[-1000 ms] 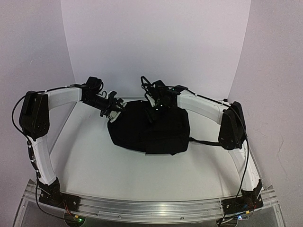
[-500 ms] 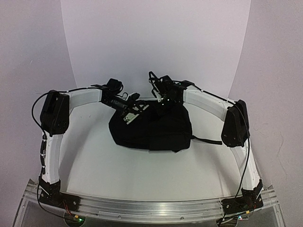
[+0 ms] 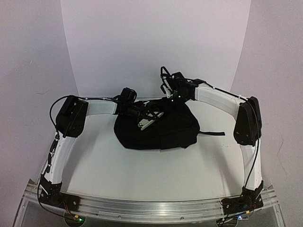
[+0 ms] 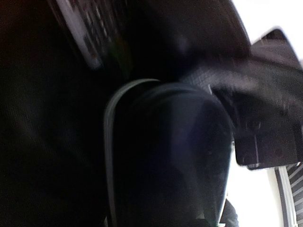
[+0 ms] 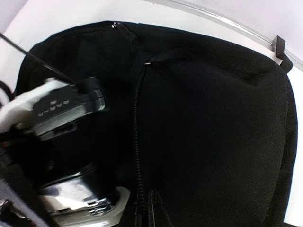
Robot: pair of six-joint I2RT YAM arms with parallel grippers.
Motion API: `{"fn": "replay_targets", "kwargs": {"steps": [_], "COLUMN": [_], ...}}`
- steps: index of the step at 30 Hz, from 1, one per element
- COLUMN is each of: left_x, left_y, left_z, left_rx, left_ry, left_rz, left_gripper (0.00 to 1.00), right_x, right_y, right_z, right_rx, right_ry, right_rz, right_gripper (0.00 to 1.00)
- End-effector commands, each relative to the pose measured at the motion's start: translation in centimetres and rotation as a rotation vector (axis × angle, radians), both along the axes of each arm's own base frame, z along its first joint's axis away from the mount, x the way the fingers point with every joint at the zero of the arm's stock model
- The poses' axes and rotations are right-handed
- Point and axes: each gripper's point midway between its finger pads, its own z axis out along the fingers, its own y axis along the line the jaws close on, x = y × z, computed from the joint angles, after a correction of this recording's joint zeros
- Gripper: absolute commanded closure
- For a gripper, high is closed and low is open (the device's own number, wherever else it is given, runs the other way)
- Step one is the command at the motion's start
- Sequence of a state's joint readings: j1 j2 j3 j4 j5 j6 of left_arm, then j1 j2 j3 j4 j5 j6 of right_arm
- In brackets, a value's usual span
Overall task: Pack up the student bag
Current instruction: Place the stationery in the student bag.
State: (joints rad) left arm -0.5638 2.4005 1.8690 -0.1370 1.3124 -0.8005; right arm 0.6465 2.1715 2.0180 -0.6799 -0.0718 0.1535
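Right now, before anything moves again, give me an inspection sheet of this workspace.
Surface: white table top, with an aluminium rail along the near edge.
Job's things: large soft black fabric backpack lying mid-table; its zipper is open; one black strap trails to the right.
Clutter: nothing seen.
Grippers: left gripper is over the backpack's far part, and the state of its jaws is unclear. Right gripper is at the zipper line with jaws shut; whether it is pinching anything cannot be told.
Cables: black cables run along the arms.
Surroundings: plain white backdrop.
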Motion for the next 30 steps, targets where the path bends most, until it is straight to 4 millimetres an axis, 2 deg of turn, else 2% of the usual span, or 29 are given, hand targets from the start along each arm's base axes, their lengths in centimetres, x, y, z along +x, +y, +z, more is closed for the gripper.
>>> {"fn": "replay_targets", "kwargs": {"steps": [1, 8, 13, 17, 19, 21, 25, 27, 30], "left_x": [1.2, 1.6, 2.6, 3.9, 4.7, 6.3, 6.9, 6.4, 5.7], "left_y": [-1.6, -3.2, -4.0, -5.4, -5.9, -6.1, -5.1, -4.2, -2.6], "left_z": [3.7, 2.3, 2.9, 3.4, 2.6, 0.7, -1.2, -1.4, -1.3], "left_rx": [-0.146, -0.160, -0.172, -0.169, -0.148, -0.091, -0.009, 0.030, 0.060], "left_ry": [-0.064, -0.019, -0.061, -0.104, -0.101, -0.072, -0.055, -0.051, -0.044], "left_rz": [-0.046, -0.046, -0.020, 0.018, 0.055, 0.151, 0.253, 0.252, 0.248], "left_gripper": [0.89, 0.86, 0.82, 0.78, 0.70, 0.61, 0.30, 0.25, 0.23], "right_x": [-0.5, -1.7, -3.7, -5.5, -5.8, -5.4, -4.4, -4.2, -4.3], "right_y": [1.3, 2.1, 2.0, 2.4, 2.6, 2.6, 1.4, 0.6, -0.1], "right_z": [7.2, 8.2, 6.5, 5.8, 5.9, 6.1, 5.5, 5.0, 4.5], "right_rx": [0.167, 0.226, 0.214, 0.226, 0.238, 0.233, 0.197, 0.189, 0.177], "right_ry": [-0.135, -0.133, -0.083, -0.040, -0.031, -0.043, -0.055, -0.044, -0.036], "right_rz": [0.056, 0.107, 0.135, 0.162, 0.170, 0.157, 0.108, 0.092, 0.085], "right_gripper": [1.00, 1.00, 1.00, 1.00, 1.00, 1.00, 1.00, 1.00, 1.00]}}
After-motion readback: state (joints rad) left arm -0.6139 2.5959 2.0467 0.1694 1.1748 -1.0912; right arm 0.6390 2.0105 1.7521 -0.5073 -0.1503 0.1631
